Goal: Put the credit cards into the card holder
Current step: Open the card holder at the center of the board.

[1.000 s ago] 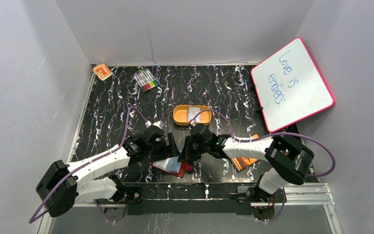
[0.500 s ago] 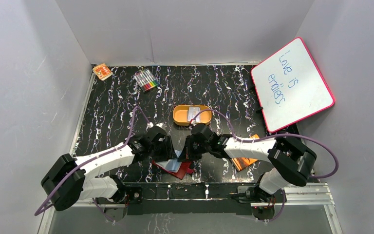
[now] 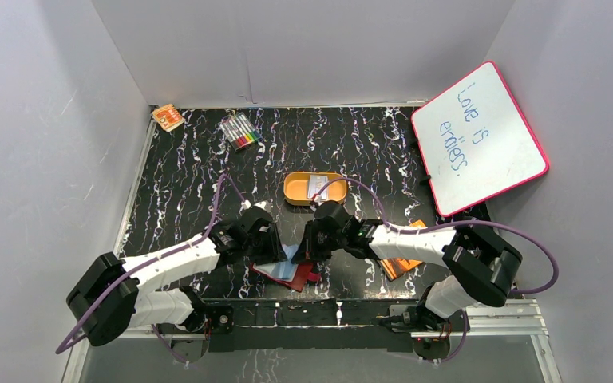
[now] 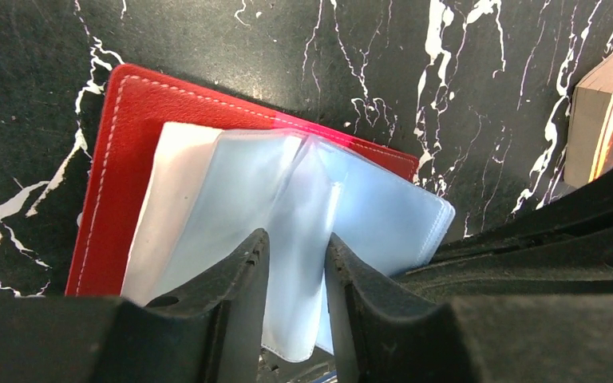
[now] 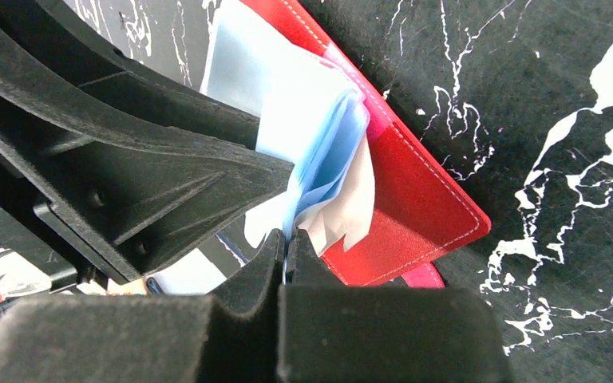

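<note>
The card holder (image 3: 294,274) lies open near the table's front edge, red cover (image 4: 120,159) down, its pale bluish clear sleeves (image 4: 231,183) fanned upward. My left gripper (image 3: 276,249) (image 4: 295,239) reaches in from the left, its jaws a narrow gap apart, with one sleeve standing in that gap. From the right, my right gripper (image 3: 308,250) (image 5: 287,237) is shut on the edge of a sleeve (image 5: 319,136) over the red cover (image 5: 415,207). A pale rectangle, seemingly the credit cards (image 3: 317,186), lies in the orange tin (image 3: 295,191).
An orange booklet (image 3: 403,263) (image 4: 607,104) lies right of the holder, under my right arm. A pink-framed whiteboard (image 3: 479,132) leans at the back right. A pack of markers (image 3: 239,130) and a small orange box (image 3: 168,117) sit at the back left.
My left gripper has lowered slightly over the holder and its jaws have narrowed around a sleeve. The right gripper has stayed shut in place.
</note>
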